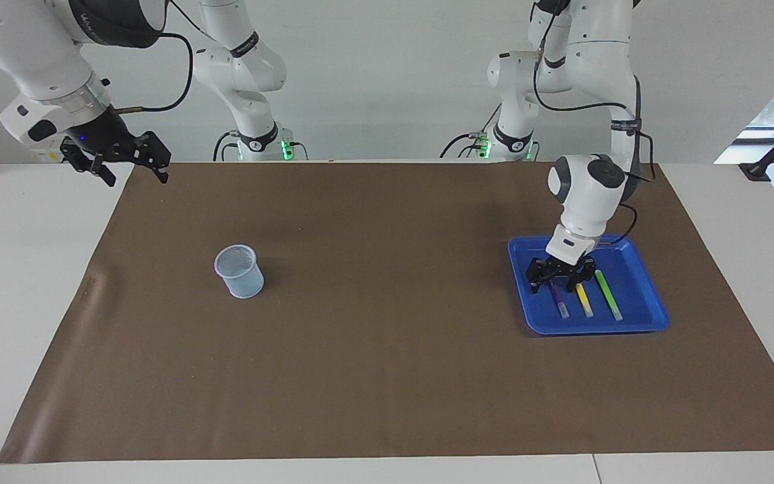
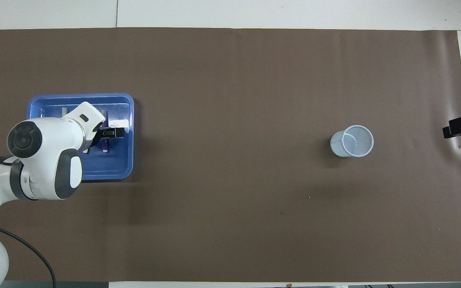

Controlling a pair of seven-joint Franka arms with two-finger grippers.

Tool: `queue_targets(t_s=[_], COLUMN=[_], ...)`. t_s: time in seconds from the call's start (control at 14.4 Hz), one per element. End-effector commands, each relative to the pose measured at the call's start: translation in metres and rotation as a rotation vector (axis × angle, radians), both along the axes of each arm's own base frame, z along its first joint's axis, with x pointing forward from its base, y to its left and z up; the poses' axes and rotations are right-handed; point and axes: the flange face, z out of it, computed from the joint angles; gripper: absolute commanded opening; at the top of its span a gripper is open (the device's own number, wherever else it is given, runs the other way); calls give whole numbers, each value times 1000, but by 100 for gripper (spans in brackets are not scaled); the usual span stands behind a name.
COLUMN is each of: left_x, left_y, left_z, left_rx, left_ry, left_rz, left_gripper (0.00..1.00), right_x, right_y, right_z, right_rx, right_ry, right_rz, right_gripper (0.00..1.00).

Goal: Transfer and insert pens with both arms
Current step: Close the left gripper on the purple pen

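Your left gripper [image 1: 561, 275] is down in the blue tray [image 1: 649, 316] at the left arm's end of the brown mat [image 1: 387, 376], jaws spread wide and straddling the purple pen [image 1: 558, 299], gripping nothing yet. The yellow pen [image 1: 584, 300] lies just beside it and the green pen [image 1: 608, 294] nearer the tray's outer rim. The pale mesh cup [image 1: 240, 271] stands well apart toward the right arm's end, and your right gripper [image 1: 118, 161] waits open above the mat's edge there. The risk, as I judge it, is that one finger closes onto the yellow pen too, since the pens lie so close; you could pinch two or nudge one askew. Gripping off centre could also let the pen tip as it lifts
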Motion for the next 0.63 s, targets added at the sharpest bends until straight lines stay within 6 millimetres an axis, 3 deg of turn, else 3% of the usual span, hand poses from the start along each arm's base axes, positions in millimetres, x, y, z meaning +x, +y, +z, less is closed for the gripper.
queue_targets(t_s=[0.0,0.07,0.14,0.28,0.35,0.56], left_x=[6,6,7,7,8,8], left_y=[-3,-4,-4,-3,-3,-1], left_z=[1,1,1,1,2,3], left_rx=[8,8,7,7,8,9], left_ry=[-17,-20,-21,-27,-29,-31], left_rz=[-2,-2,-2,-1,-8,-9], left_gripper=[95,93,84,40,0,0], right_x=[-5,-6,-6,-7,-7,-8], right_y=[2,2,2,7,7,17], right_z=[2,2,2,1,0,1], right_rx=[9,9,11,12,12,11], right_ry=[13,14,15,26,27,25], right_rz=[-13,-11,-10,3,3,23], right_gripper=[100,100,100,100,100,100])
